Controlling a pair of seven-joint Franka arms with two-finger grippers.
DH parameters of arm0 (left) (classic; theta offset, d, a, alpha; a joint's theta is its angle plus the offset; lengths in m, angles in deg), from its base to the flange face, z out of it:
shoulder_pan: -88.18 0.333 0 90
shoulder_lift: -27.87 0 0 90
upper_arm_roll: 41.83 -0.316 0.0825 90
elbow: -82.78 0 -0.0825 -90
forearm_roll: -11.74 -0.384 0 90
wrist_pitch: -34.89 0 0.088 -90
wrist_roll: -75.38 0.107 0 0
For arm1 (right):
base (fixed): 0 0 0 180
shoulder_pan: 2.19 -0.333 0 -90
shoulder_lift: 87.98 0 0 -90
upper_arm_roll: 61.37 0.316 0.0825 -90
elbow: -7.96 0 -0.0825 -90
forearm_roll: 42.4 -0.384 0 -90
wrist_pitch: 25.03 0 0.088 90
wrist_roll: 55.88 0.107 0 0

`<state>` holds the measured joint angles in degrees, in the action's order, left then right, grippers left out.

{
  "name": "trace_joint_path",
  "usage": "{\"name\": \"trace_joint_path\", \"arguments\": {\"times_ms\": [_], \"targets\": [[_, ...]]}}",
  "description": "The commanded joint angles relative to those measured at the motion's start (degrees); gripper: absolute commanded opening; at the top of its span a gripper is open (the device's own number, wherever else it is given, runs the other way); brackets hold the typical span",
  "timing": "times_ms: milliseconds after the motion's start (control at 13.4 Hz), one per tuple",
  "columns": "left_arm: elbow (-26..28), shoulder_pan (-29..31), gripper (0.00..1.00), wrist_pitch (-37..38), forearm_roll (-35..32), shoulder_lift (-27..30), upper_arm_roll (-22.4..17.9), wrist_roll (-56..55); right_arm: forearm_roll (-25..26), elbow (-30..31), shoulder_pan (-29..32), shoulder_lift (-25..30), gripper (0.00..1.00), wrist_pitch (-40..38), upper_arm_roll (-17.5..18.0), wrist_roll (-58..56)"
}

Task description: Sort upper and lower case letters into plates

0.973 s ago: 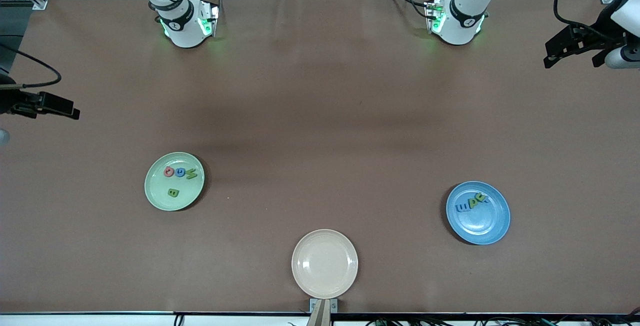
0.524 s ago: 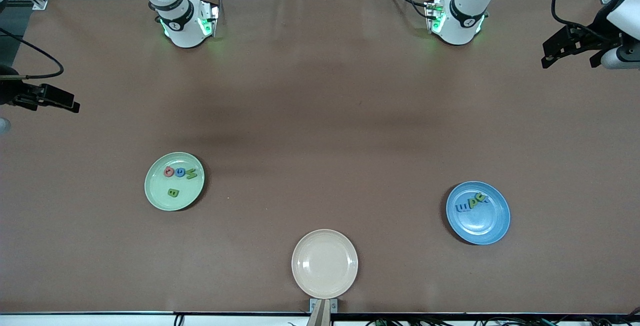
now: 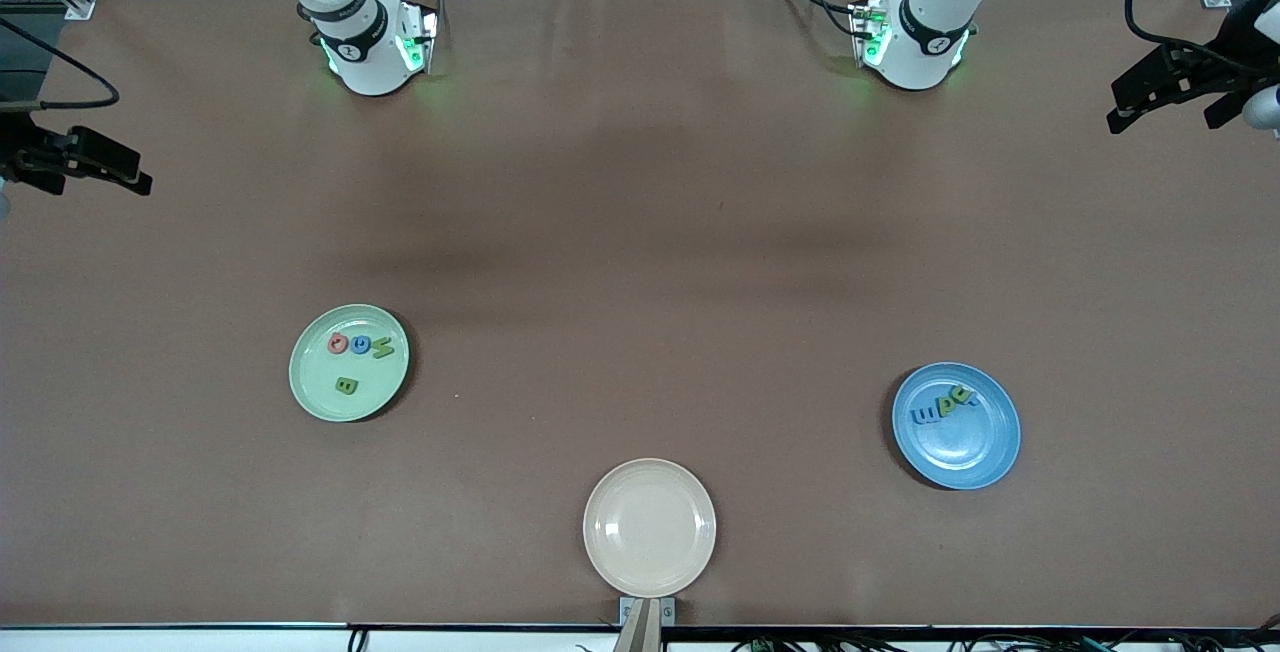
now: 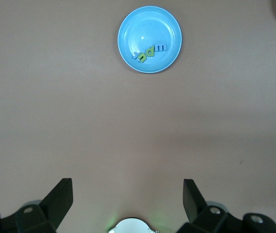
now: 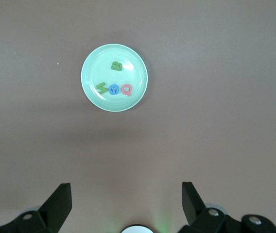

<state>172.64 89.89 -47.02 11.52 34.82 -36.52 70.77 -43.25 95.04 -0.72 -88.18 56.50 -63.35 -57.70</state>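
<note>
Grippers first: the left gripper (image 4: pixel 128 204) hangs in the air over the left arm's end of the counter (image 3: pixel 640 232), its two black fingers (image 4: pixel 60 196) spread wide with nothing between them. The right gripper (image 5: pixel 127 204) hangs the same way over the right arm's end of the counter, fingers (image 5: pixel 60 201) spread and holding nothing. The left arm waits while the right arm moves, both well apart from the plates.

Out on the brown counter, the pale green plate (image 3: pixel 318 397) lies toward the right arm's end. In it are four letters: a red one (image 3: pixel 338 343), a blue one (image 3: pixel 360 343) just beside it, a green one (image 3: pixel 383 347) next in that row, and a green B (image 3: pixel 346 385) apart from them, nearer to the front camera.

The blue plate (image 3: pixel 965 452) lies toward the left arm's end, a little nearer to the front camera than the green plate. A tight cluster of blue and green letters (image 3: pixel 943 404) sits in its part farther from the front camera, the pieces touching or overlapping, so I cannot tell each one apart.

A beige-cream plate (image 3: pixel 650 528) sits between the two, nearest the front camera, at the counter's edge.
</note>
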Motion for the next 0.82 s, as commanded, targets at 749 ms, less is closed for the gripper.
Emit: {"name": "trace_joint_path", "arguments": {"times_ms": [749], "targets": [[-0.39, 0.31, 1.00, -0.09, 0.13, 0.43, 0.24, 0.83, 0.94, -1.56, -1.56, 5.30, 1.00, -4.79, -1.01, -0.55]]}}
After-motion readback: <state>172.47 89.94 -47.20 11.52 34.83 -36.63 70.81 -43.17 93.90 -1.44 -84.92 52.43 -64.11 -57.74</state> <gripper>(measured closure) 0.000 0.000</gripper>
